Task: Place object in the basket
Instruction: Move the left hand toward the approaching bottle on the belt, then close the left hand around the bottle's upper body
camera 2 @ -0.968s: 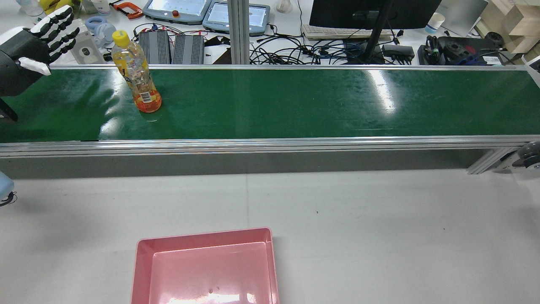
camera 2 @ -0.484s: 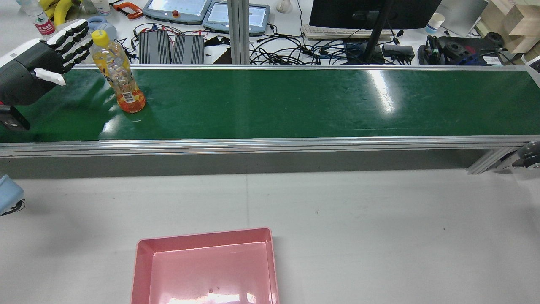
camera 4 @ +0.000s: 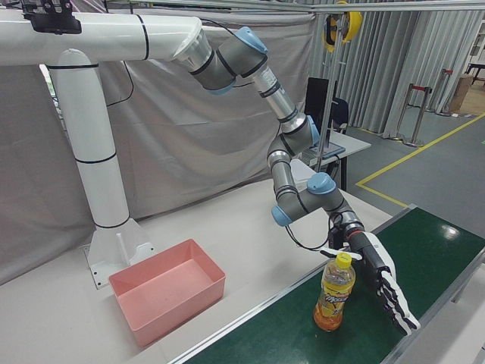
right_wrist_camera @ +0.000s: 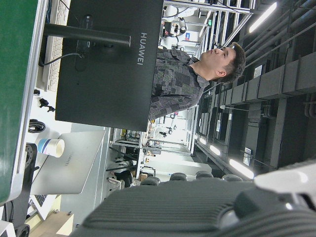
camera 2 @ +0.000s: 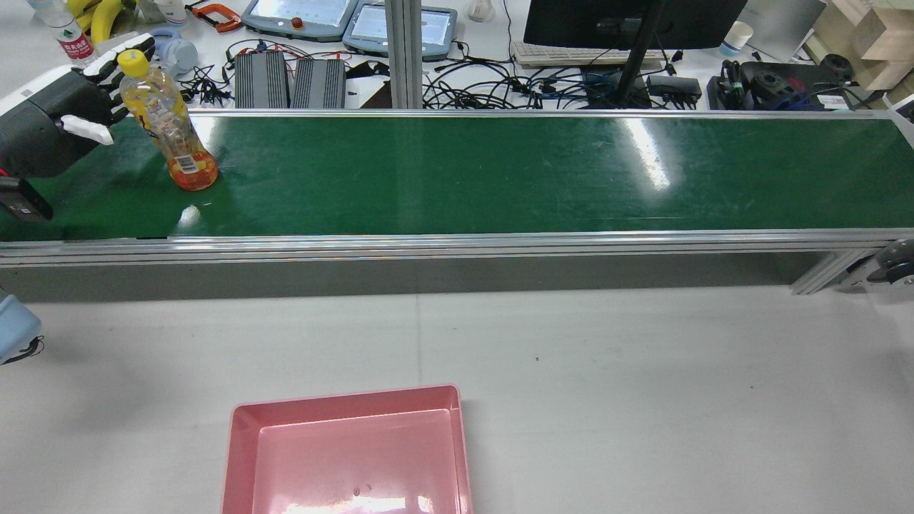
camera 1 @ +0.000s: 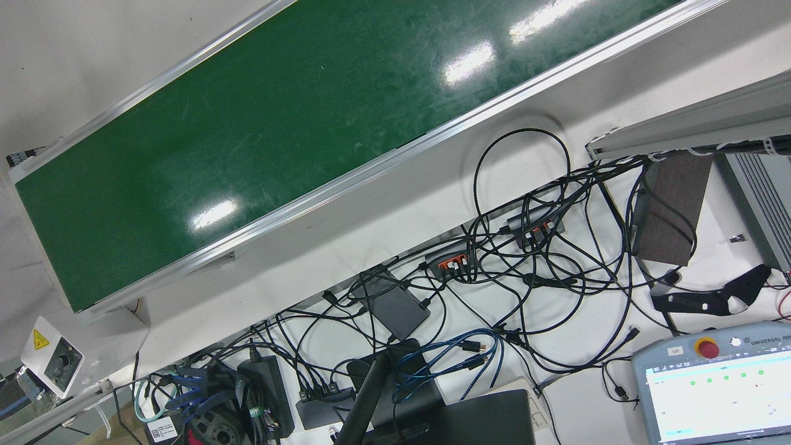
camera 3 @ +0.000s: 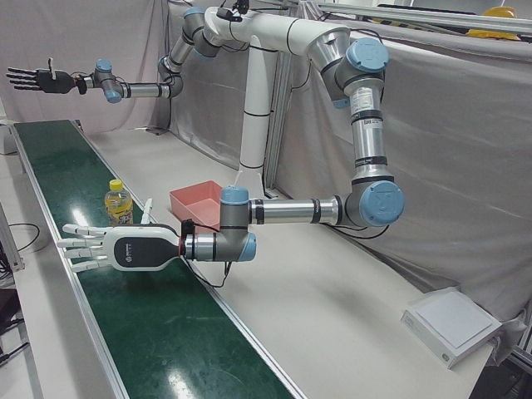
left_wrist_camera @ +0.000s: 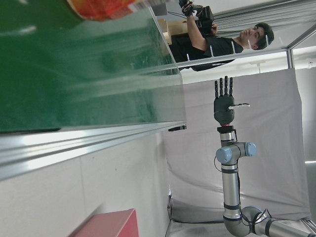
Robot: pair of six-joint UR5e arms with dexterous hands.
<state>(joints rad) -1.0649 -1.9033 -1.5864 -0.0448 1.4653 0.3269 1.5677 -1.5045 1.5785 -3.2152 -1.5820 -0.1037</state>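
The drink bottle (camera 2: pixel 168 120) has travelled further left along the belt, reaching the open left hand (camera 2: pixel 53 118).

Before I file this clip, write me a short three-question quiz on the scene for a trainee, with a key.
1. True or false: the left hand has already closed around the bottle.
2. Where does the bottle stand? A) in the pink basket; B) upright on the green conveyor belt; C) lying on the white table.
3. Fill in: the bottle's cap is ____ in colour.

Key
1. False: its fingers are spread apart beside the bottle, and it holds nothing.
2. B: it stands near the belt's left end in the rear view, and the basket holds nothing.
3. Yellow.
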